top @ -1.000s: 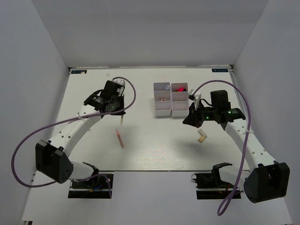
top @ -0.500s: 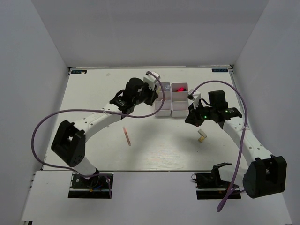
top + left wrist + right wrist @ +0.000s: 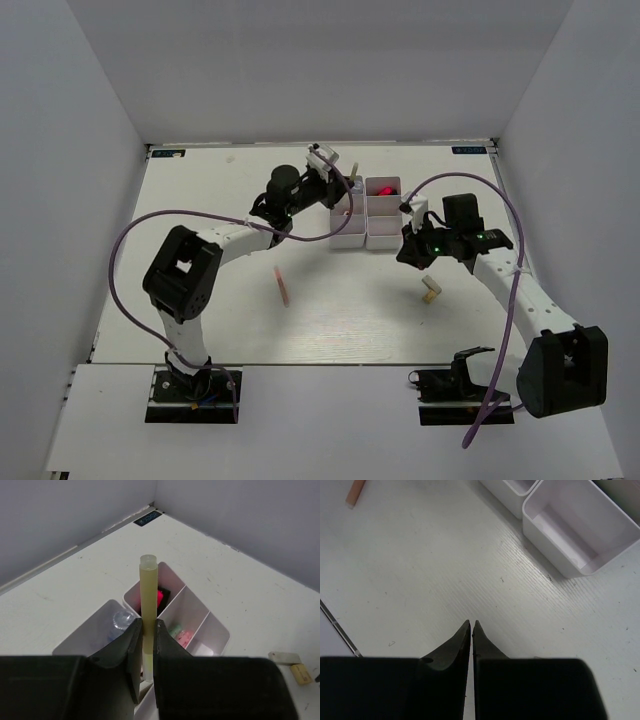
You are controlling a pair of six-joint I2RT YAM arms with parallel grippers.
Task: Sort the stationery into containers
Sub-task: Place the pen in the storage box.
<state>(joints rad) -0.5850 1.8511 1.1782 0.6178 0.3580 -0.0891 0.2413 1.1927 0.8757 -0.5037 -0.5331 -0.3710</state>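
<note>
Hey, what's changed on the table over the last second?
The left pincer, shut on the yellowish tube, swung rightward and now hangs over the organiser. The pink stick shifted slightly right. The right pincer stayed shut and empty, and the beige block stayed put.

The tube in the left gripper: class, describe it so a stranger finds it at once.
Find the white plastic organiser of square compartments toward the far edge of the table. Above it the left gripper is shut on a pale yellow translucent tube. It alone is clamped between black fingers; the pink and green pieces nearby lie inside compartments.
</note>
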